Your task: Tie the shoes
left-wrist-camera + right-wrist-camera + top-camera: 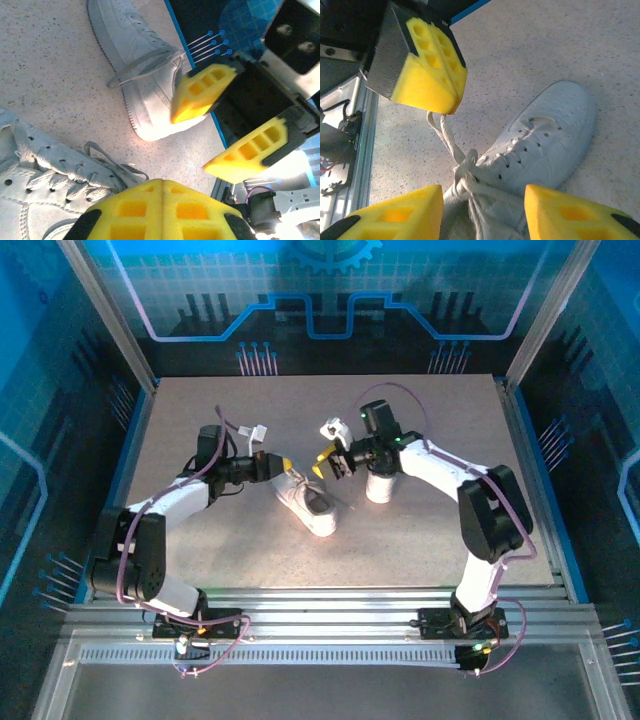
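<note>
Top external view: both arms reach inward over the table (200, 540), and the grippers face each other near ctr.

1. L gripper (283, 466) sits just beside one end of the ctr shoe (312, 505). This shoe lies diagonally on the table, sole down.
2. R gripper (332, 464) hangs close over the same shoe, opposite the L gripper.
3. The 2nd shoe (379, 486) rests on the table under the R forearm, near the ctr shoe but apart from it.

L wrist view:
- Pads (162, 210) are pressed flat together w/ no gap, so the L jaws are fully closed.
- The R gripper shows opposite w/ both its fingers spread and nothing between them.
- The ctr shoe is at lower L. The 2nd shoe lies beyond it, sole down, w/ a loose loop of its own lacing draped over the top.

R wrist view:
- Fingers (395, 215) stand wide apart, one on either side of the ctr shoe's laced upper. Nothing is gripped. Contact w/ the shoe cannot be told.
- The lace (442, 132), a doubled strand, rises from the crossing on the ctr shoe up to the tip of the closed L pads and meets them there. It appears pinched at that point.
- The rest of the lacing lies slack over the tongue.
</note>
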Robot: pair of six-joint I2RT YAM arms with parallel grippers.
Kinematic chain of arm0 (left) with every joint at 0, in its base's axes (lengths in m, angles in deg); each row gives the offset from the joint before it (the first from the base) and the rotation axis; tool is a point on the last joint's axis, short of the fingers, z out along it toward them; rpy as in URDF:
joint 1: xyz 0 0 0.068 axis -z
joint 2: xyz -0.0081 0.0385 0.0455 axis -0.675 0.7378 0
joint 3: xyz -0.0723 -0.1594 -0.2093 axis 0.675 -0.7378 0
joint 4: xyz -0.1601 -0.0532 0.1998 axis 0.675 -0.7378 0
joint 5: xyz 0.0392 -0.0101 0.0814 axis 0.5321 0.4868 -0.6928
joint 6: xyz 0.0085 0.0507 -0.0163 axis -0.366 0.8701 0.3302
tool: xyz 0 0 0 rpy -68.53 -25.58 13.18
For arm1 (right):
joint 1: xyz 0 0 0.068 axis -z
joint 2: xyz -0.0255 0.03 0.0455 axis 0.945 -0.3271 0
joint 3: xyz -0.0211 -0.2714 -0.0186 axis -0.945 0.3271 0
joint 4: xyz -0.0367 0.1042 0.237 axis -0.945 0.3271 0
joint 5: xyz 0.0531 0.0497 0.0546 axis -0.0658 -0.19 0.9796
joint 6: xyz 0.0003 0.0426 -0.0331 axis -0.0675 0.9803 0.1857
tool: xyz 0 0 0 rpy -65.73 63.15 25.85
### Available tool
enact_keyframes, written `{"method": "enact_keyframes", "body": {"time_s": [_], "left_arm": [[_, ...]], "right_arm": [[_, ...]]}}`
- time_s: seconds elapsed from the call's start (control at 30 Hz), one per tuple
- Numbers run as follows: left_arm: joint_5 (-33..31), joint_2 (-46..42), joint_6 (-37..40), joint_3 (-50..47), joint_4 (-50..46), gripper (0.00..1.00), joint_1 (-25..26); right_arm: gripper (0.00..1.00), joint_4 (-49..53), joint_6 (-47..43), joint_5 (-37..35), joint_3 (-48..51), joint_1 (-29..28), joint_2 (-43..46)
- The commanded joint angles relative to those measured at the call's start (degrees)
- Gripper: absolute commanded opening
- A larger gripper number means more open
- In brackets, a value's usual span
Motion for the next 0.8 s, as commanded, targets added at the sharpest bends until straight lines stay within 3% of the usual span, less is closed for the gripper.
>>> {"method": "enact_keyframes", "body": {"time_s": [0.0, 0.17, 0.47, 0.6, 0.77], "left_arm": [[-1.2, -1.5, 3.0, -1.0, -2.6, 0.00, -0.7], [-2.8, -3.1, 3.4, -1.9, -3.4, 0.00, -1.1], [-2.5, -3.4, 3.7, -1.3, -4.9, 0.00, -1.9], [-2.7, -3.2, 5.1, 0.0, -7.9, 0.00, -1.9], [-3.5, -2.8, 6.4, 1.8, -11.4, 0.00, -1.9]], "right_arm": [[0.47, 3.7, -2.4, 0.3, 1.4, 2.6, 2.3], [0.43, 14.1, -4.9, -5.8, 1.2, 2.3, 1.7], [0.32, 8.0, 2.7, -5.9, 12.9, -5.7, 5.1], [0.26, 0.5, 9.1, -2.0, 15.0, -8.4, 4.9], [0.29, -9.7, 18.5, 1.8, 15.6, -10.4, 3.4]]}}
